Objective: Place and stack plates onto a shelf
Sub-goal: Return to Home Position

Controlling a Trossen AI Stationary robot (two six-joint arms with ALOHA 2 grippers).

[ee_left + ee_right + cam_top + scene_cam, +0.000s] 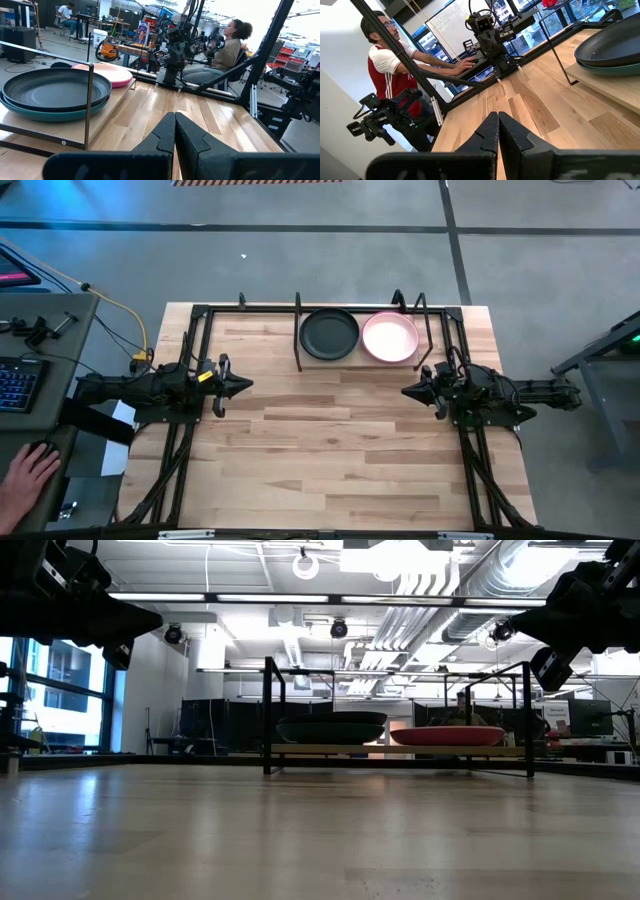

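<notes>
The shelf [300, 350] stands at the table's far edge, a light-wood board with black rods. On it a black plate [329, 334] lies on a dark teal plate [45, 114]. To the right of that pile sits a cream-pink plate [390, 337]; from table height this pile shows a magenta-red side [447, 735]. No sage green plate shows. My left gripper [250, 386] hovers shut over the table's left part, pointing right. My right gripper [404, 391] hovers shut over the right part, pointing left. Both are clear of the shelf and hold nothing.
Bare butcher-block table [330, 450] lies between and in front of the two grippers. A desk with a keyboard [15, 385] and a person's hand [25, 475] are beyond the table's left edge. People sit in the room around the table.
</notes>
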